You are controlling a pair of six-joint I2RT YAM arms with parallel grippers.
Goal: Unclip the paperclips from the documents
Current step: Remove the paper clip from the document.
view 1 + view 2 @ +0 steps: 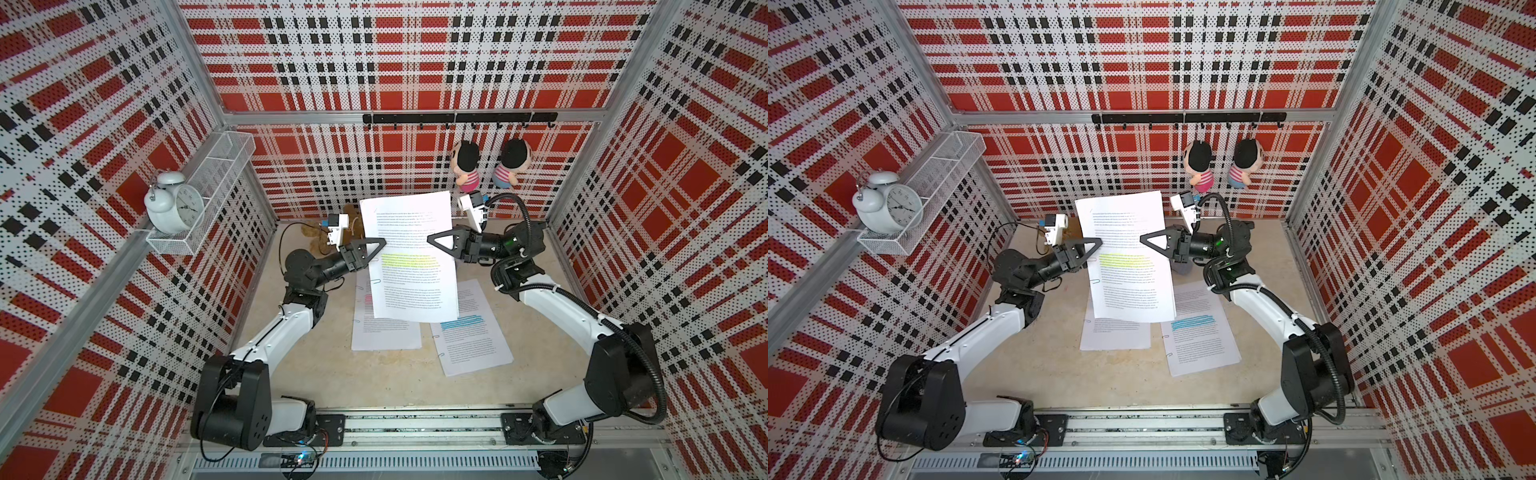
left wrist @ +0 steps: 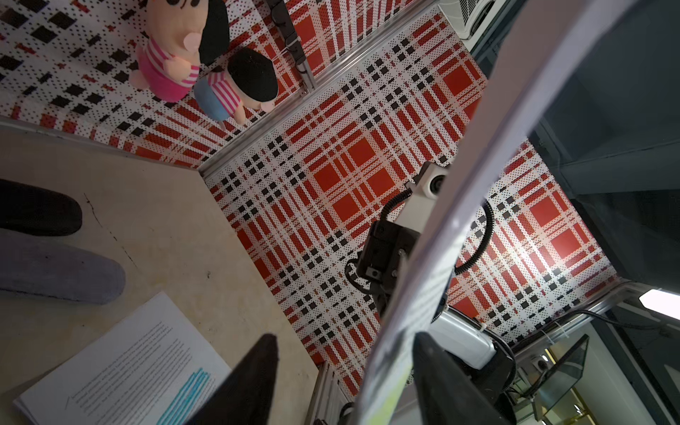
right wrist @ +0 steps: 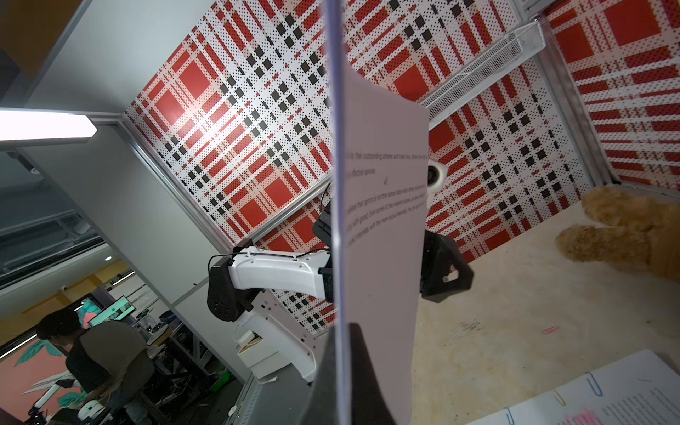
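Note:
The yellow-banded document point(image 1: 411, 266) point(image 1: 1127, 266) hangs upright above the table. My right gripper point(image 1: 430, 239) point(image 1: 1142, 240) point(image 3: 342, 349) is shut on its right edge. At its left edge my left gripper point(image 1: 381, 242) point(image 1: 1100, 241) point(image 2: 346, 368) stands open; the sheet's edge point(image 2: 423, 257) runs between the fingers, close to one fingertip point(image 2: 438, 368). A paperclip point(image 1: 376, 281) point(image 1: 1095, 281) sits on that left edge, below the gripper. The pink-banded document point(image 1: 374, 332) point(image 3: 607, 401), with clips point(image 3: 593, 382) on its edge, and the blue-banded document point(image 1: 469, 345) point(image 2: 128, 368) lie flat underneath.
A loose pink paperclip point(image 3: 550, 330) lies on the table. A brown teddy point(image 1: 316, 237) sits at the back left. Two plush dolls point(image 1: 467, 166) hang on the rear hook rail. A white clock point(image 1: 176, 203) stands on a wire shelf. Dark and grey soft items point(image 2: 55, 268) lie near the back.

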